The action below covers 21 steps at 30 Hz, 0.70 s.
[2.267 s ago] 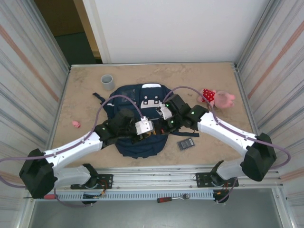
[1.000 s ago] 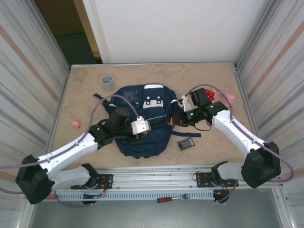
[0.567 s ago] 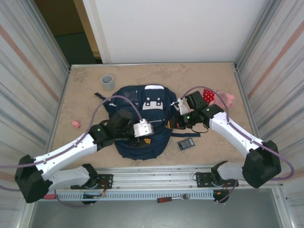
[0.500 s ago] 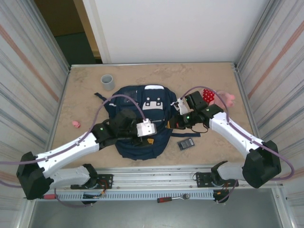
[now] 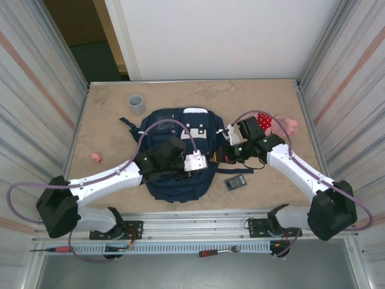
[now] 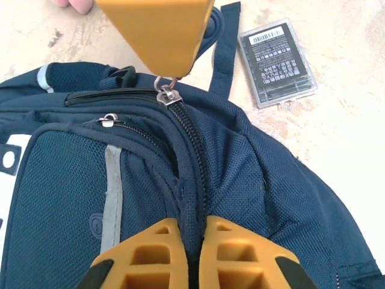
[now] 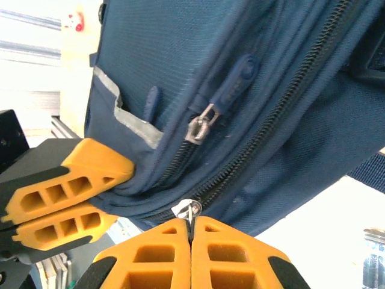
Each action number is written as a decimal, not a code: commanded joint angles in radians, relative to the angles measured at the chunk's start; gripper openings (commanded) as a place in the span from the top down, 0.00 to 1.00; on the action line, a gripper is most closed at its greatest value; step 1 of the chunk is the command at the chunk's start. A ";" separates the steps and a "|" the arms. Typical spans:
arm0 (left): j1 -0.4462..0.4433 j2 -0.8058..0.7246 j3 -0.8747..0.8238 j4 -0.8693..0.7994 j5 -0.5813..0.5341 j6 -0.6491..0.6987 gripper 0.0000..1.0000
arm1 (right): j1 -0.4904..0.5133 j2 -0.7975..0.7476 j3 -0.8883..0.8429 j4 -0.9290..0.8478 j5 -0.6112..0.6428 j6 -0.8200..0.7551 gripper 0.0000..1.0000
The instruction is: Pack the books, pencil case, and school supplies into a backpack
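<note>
The navy backpack (image 5: 174,129) lies flat in the middle of the table. My left gripper (image 5: 204,161) is shut on a ridge of its fabric beside the main zipper (image 6: 191,241). My right gripper (image 5: 222,155) is shut on the metal zipper pull (image 7: 191,211) at the backpack's right edge, and its fingers (image 6: 159,30) hang over that pull (image 6: 167,95) in the left wrist view. One of the school supplies, a flat dark grey piece (image 5: 235,182), lies on the table to the right of the backpack (image 6: 277,55). The books and pencil case are out of view.
A pink and red plush toy (image 5: 274,123) lies at the right rear behind my right arm. A grey cup (image 5: 136,103) stands at the back left. A small pink object (image 5: 96,158) lies at the left. A second zipper pull (image 7: 201,126) hangs on the front pocket.
My left gripper moved right along the backpack, opened briefly and closed again on the fabric by the zipper. My right gripper shifted right and slightly down, still shut on the pull.
</note>
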 commanded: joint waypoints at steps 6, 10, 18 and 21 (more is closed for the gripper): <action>0.001 -0.173 -0.097 0.030 0.033 0.036 1.00 | -0.076 0.073 0.003 0.037 0.314 0.012 1.00; 0.001 -0.209 -0.119 0.044 0.087 0.034 1.00 | -0.094 0.147 0.030 0.127 0.361 0.035 1.00; 0.001 -0.225 -0.130 0.044 0.162 0.039 1.00 | -0.140 0.275 0.066 0.272 0.387 0.055 1.00; 0.002 -0.226 -0.131 0.043 0.170 0.042 1.00 | -0.154 0.301 0.078 0.293 0.351 0.056 1.00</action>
